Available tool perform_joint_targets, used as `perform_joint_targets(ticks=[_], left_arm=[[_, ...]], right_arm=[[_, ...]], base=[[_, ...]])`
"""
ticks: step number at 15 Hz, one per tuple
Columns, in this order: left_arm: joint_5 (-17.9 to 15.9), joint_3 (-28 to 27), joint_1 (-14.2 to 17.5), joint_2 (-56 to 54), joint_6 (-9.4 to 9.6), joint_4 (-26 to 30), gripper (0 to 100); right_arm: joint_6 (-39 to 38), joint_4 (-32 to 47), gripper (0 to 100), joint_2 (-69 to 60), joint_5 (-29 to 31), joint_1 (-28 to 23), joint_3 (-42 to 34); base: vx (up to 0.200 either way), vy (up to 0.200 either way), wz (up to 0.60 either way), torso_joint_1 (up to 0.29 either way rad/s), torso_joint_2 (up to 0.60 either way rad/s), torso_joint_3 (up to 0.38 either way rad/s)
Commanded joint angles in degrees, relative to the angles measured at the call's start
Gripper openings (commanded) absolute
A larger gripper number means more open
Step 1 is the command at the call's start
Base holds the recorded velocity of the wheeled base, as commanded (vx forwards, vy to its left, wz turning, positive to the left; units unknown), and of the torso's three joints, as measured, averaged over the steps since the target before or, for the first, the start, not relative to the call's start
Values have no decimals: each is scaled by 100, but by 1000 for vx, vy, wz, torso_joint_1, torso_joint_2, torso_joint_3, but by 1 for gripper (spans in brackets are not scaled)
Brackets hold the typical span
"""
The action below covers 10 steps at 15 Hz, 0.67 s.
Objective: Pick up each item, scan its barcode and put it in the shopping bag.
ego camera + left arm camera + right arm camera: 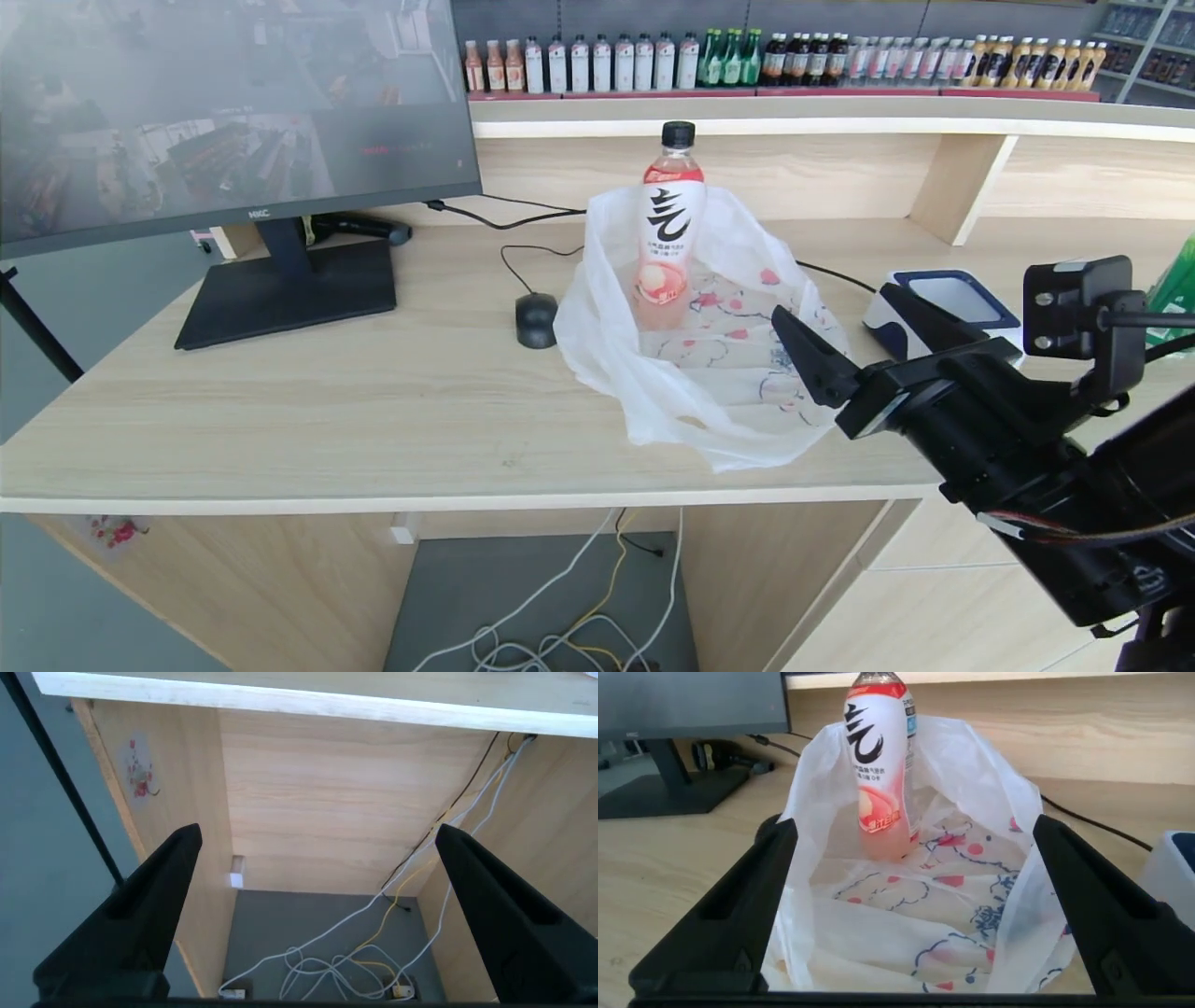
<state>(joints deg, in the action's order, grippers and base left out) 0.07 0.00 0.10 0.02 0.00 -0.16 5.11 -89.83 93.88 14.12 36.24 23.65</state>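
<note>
Upright pink-labelled plastic drink bottle (670,224) in thin white plastic shopping bag (607,355): probably rigid, slick, weighty; grasp mid-body. Right gripper (831,301) wide, empty.

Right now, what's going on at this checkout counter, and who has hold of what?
Nothing is being held at this moment. A drink bottle stands upright inside the white shopping bag on the counter. The right hand hovers open and empty at the bag's near side, facing the bottle, with the barcode scanner just to the right of the bag. The left hand hangs open and empty below the counter's edge, facing the cables underneath.
</note>
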Motion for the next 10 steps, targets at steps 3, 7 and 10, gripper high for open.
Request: perform_joint_targets(ticks=[3,7,10], left_arm=[[1,0,-1,-2,0,-2,100],[1,0,-1,-2,0,-2,100],[1,0,-1,-2,0,-2,100]], right_arm=[[17,-17,100,139,3,14,122],[-10,-17,100,183,12,14,140],[8,-17,100,166,21,-38,228]], base=[[0,-200,0,6,4,1],[0,-200,0,1,2,2],[0,-200,0,1,2,1]])
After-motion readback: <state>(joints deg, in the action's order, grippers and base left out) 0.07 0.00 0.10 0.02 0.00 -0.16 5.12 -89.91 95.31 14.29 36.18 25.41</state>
